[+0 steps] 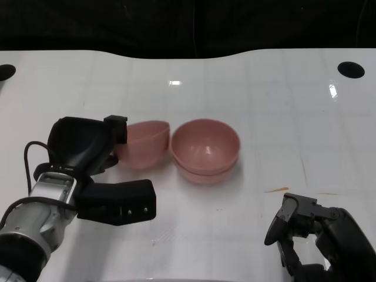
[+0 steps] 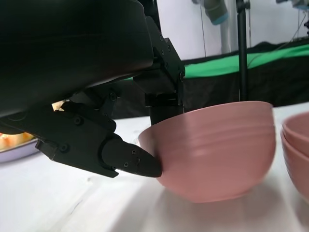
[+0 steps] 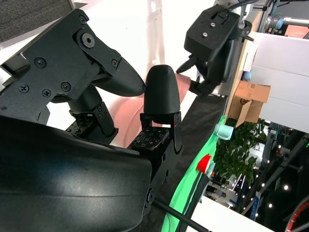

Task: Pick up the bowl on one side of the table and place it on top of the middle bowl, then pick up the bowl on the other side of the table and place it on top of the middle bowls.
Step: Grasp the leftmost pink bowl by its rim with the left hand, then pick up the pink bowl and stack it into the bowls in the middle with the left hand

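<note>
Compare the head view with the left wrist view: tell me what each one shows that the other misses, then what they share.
Only the head view shows the right hand, low and holding nothing, the full stack of two bowls in the middle, and the two dark holes in the table.

Only the left wrist view shows the grip from the side: one finger against the outer wall, another over the rim, and a green cloth behind.

Both show the left hand holding the pink side bowl, tilted, beside the stack.

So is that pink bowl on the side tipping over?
No. The side bowl is tilted, held by the left hand, its fingers against its wall. The middle stack sits level. A small brownish smear marks the table.
</note>
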